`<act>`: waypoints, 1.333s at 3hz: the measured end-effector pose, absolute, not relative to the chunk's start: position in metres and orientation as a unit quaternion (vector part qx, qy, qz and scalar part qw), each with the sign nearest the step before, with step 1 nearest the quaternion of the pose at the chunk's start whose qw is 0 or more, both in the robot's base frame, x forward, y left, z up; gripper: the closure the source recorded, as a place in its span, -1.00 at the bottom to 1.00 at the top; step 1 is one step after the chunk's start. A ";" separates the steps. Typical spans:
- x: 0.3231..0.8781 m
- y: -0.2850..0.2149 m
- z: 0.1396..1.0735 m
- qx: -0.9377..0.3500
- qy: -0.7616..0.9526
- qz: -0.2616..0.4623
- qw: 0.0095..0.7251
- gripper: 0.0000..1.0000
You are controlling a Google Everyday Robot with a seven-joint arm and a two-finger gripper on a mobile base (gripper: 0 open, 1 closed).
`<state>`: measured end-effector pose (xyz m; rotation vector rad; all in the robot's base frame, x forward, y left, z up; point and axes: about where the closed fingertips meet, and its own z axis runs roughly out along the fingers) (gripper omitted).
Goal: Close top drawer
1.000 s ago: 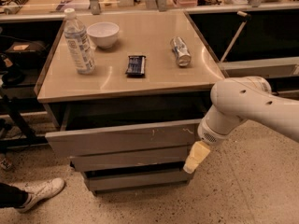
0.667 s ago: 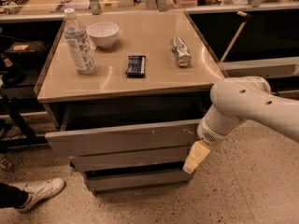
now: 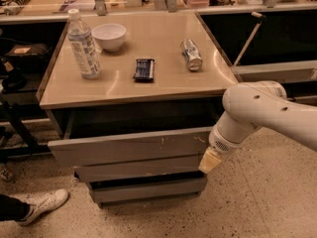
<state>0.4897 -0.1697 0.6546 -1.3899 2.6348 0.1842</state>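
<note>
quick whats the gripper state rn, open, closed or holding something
gripper: cannot be told whether open or closed; it is low by the right end of the top drawer front, and the drawer is pulled out.

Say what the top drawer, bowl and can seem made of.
Top drawer: likely painted metal or laminate; matte grey, with white scuffs. Bowl: probably glazed ceramic or plastic; smooth white. Can: metal; shiny silver reflections. The gripper is beside the drawer front's right end.
</note>
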 end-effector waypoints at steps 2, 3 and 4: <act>0.490 -0.170 0.655 -0.464 0.880 0.062 0.078 0.77; 0.506 -0.164 0.657 -0.474 0.875 0.048 0.085 1.00; 0.550 -0.151 0.656 -0.485 0.869 0.022 0.094 1.00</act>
